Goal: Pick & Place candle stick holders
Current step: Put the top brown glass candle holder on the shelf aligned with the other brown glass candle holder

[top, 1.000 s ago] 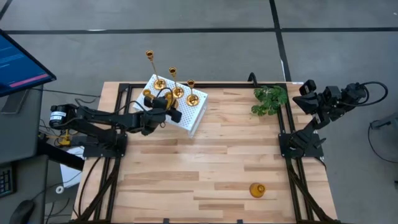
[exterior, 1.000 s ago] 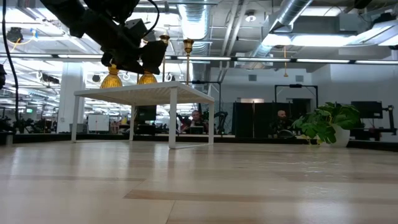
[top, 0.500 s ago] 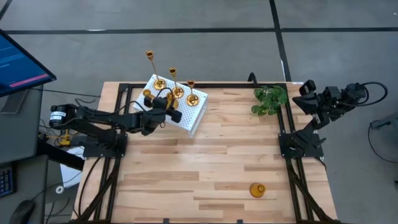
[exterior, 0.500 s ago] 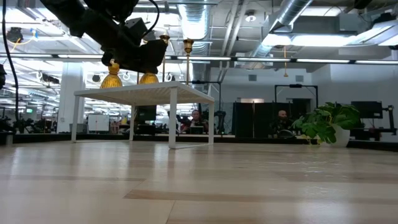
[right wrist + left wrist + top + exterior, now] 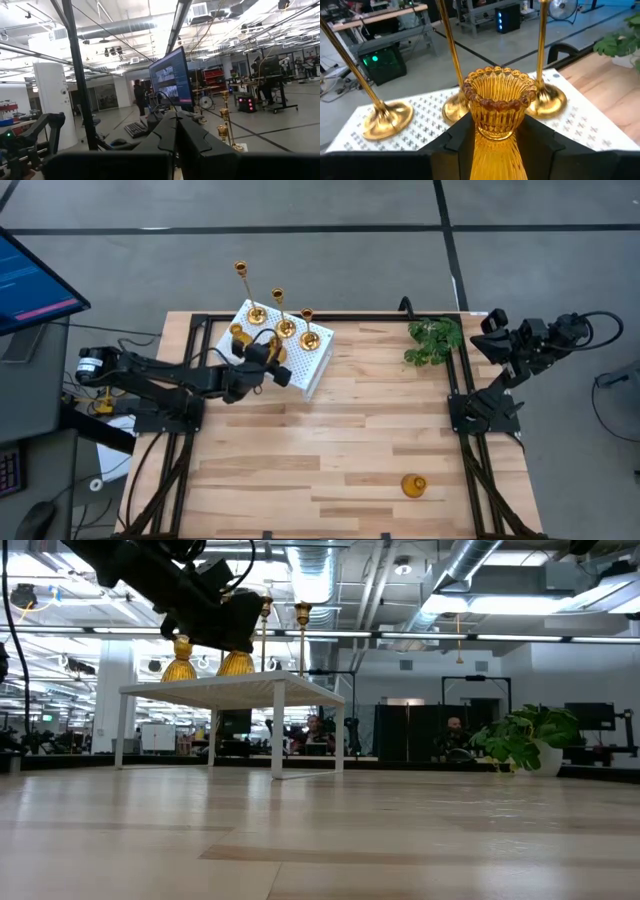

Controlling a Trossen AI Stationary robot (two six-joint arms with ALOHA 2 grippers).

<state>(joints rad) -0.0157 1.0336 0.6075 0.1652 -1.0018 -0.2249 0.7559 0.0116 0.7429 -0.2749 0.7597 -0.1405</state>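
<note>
Amber holder [image 5: 497,117] base hidden, left pincer [image 5: 495,145] clamped

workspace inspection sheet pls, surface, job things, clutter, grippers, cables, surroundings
surface: wooden table with a white perforated stand at its far left.
job's things: three tall gold holders on the stand; one short holder beside them; another short one in the left gripper; one alone near the table's front right.
clutter: green plant at the far right.
grippers: left gripper over the stand, jaws shut on a short holder; right gripper parked off the right edge, jaws shut.
cables: black cable looping off the right arm.
surroundings: monitor at left.
</note>
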